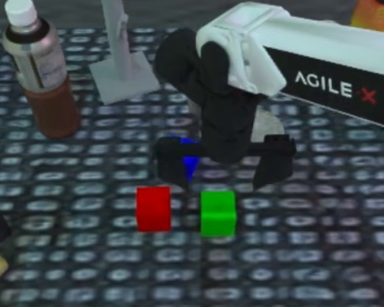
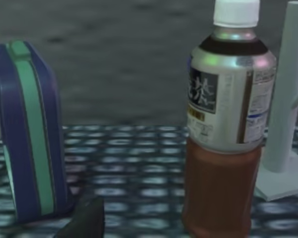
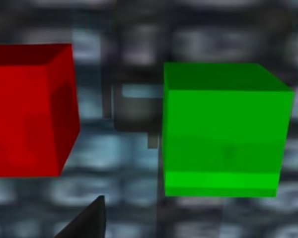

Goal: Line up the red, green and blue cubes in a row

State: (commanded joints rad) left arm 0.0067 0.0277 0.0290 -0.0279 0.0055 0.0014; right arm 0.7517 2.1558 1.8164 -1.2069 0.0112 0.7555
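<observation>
Cubes of plain solid colour, three of equal size, are what this job turns on. The bright red cube (image 1: 153, 208) and the bright green cube (image 1: 217, 213) sit side by side near the middle of the patterned table (image 1: 320, 256), a gap between them, already on one line across the top view. The deep blue cube (image 1: 189, 155) lies just behind that gap, mostly hidden under the right arm's black two-finger gripper (image 1: 224, 165), whose fingers stand spread apart, one beside the blue cube and the other well off to the table's right; they do not appear clamped on it. In my judgement the blue cube has to leave its spot behind the pair and join one end of the row, and the right arm, directly over it, is much the nearer.

The left arm is parked at the table's left edge; I cannot tell how its gripper stands.

White lettering on the right arm reads "AGILE X". A brown tea bottle (image 2: 223, 124) with a white cap and silver label carries dark East Asian characters, too small to read further.
</observation>
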